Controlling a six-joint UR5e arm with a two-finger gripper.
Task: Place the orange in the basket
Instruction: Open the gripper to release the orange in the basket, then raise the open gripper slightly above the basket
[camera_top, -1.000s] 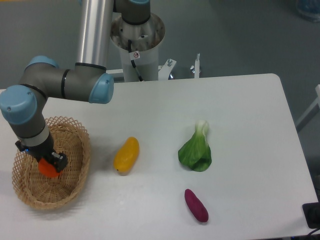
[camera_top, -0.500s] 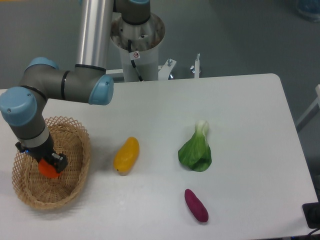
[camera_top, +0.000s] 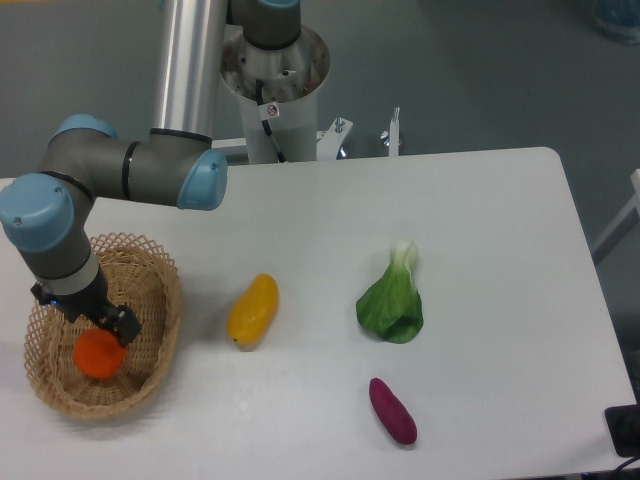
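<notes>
- The orange (camera_top: 99, 354) is sitting inside the basket (camera_top: 160, 330), down on the woven floor toward the left-middle of it, bright orange-red and round.
- The gripper (camera_top: 108, 322) hangs just above and a bit to the right of it, over the basket's inside. Its jaws are spread wide. The fruit shows almost whole below the black part, and whether the two touch isn't clear from this angle.
- The basket is the oval tan wicker one with the open lattice rim, parked at the left edge of the white worktop (camera_top: 480, 220).
- The arm (camera_top: 130, 170) folds over from the silver column at the back, grey links with light blue caps, and the wrist comes straight down over the basket.
- Other stuff on the worktop: a long yellow-orange mango-looking fruit (camera_top: 253, 310) just right of the basket but not touching it, a green leafy bok choy (camera_top: 392, 298) further right with its white stem pointing away from the camera, and a purple eggplant-ish thing (camera_top: 393, 410) near the front edge, below the greens. All three lie well apart from each other.
</notes>
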